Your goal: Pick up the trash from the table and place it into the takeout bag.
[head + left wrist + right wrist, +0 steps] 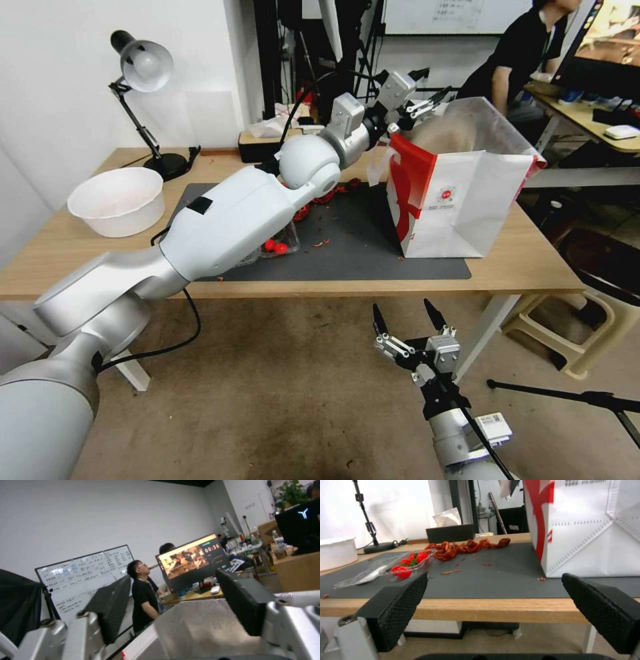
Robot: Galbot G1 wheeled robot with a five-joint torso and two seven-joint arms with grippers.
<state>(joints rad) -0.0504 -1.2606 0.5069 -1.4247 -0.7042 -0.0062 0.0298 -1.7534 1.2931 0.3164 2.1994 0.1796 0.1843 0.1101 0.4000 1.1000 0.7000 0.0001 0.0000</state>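
**Left gripper over the bag mouth**

We hold our left gripper above the bag's foil-lined mouth, fingers spread and empty, placed as if for a drop. Left of the bag, red scraps and a clear tray lie on the mat. Our right gripper waits wide below.

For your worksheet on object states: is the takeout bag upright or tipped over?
Upright. The takeout bag stands on its base on the table, mouth open upward.
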